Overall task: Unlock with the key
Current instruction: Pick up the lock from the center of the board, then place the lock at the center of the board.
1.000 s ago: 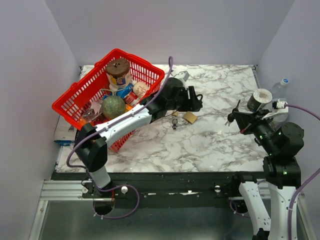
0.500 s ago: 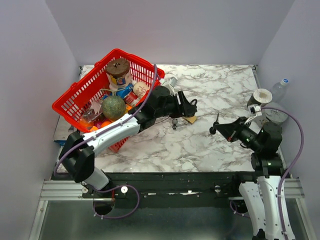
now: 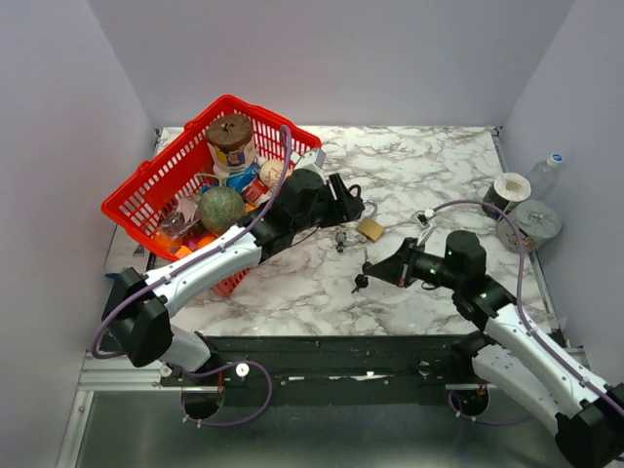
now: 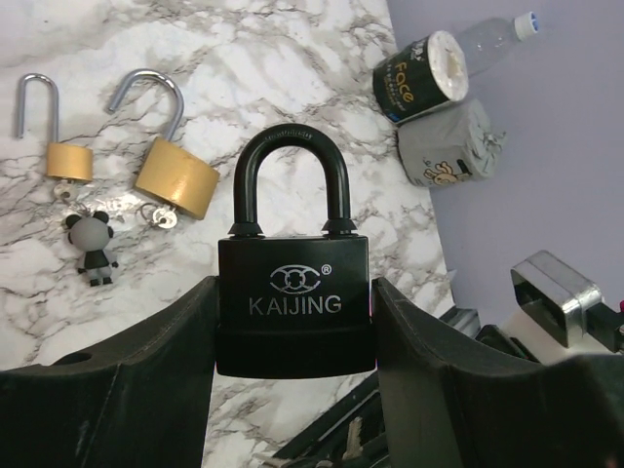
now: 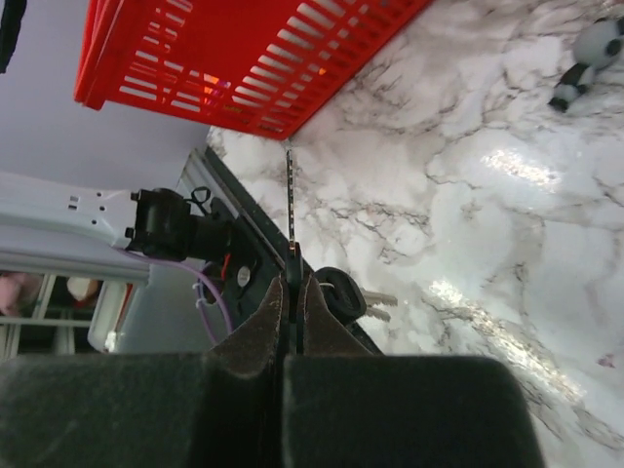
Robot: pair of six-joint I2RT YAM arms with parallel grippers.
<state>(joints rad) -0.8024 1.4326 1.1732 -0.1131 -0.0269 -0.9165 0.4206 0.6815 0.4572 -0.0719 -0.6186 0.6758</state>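
I am holding the padlock (image 4: pixel 292 283) in my left gripper (image 4: pixel 294 336). The jaws are standing partly apart, a pad pressing on each side of the black body. The shackle is closed and pointing away from my wrist. The padlock is hanging above the table (image 4: pixel 292 58), with the brass locks (image 4: pixel 177 177) and the panda charm (image 4: pixel 93 244) lying on the marble beyond it.

My right gripper (image 5: pixel 292 285) is pinching fully closed on the key (image 5: pixel 291 195). The thin blade is sticking out sideways from the tips, and a spare key (image 5: pixel 343 292) is dangling from the ring beside them. From above, key and padlock are sitting well apart, the key nearer my bases. The blade is aiming roughly towards the lock rather than at the basket.

What is worrying me is that I am not seeing the keyhole in any view. If it is sitting in the underside, it is facing back into my left palm, and the blade would be meeting my own fingers before the slot. I am gripping the key only at its head, so a slightly skewed approach could be twisting it in the pads or flicking it out. The dangling spare could be snagging on the shackle or a finger. Pushing the blade in hard could also be sliding the smooth body down between my left pads and dropping it among the brass locks.
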